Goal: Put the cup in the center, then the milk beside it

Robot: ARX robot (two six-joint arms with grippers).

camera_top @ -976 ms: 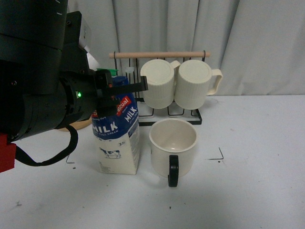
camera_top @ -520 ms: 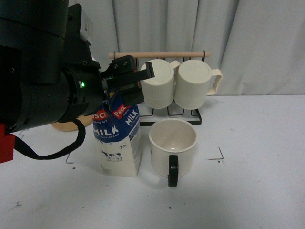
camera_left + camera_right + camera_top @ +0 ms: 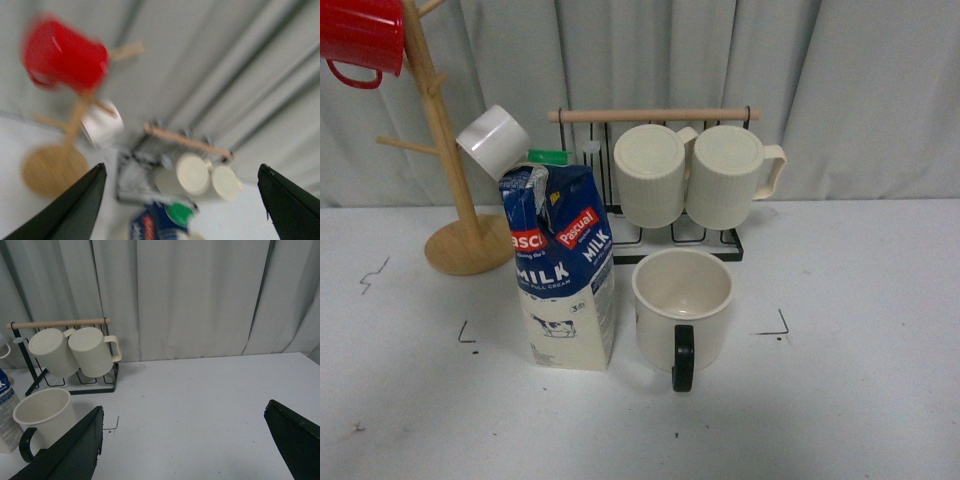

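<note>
now: cup (image 3: pixel 682 305) upright, empty | milk (image 3: pixel 563 268) upright just beside it

The milk (image 3: pixel 563 268) stands upright left of frame center, just beside the cup (image 3: pixel 682 306), whose black handle faces the camera. Both sit on the white table (image 3: pixel 860 400) between black corner marks. Behind them a rack (image 3: pixel 660 180) holds two ribbed mugs. At upper left, a wooden mug tree (image 3: pixel 445 160) carries a red mug (image 3: pixel 362 38) and a white mug (image 3: pixel 493 141).
</note>
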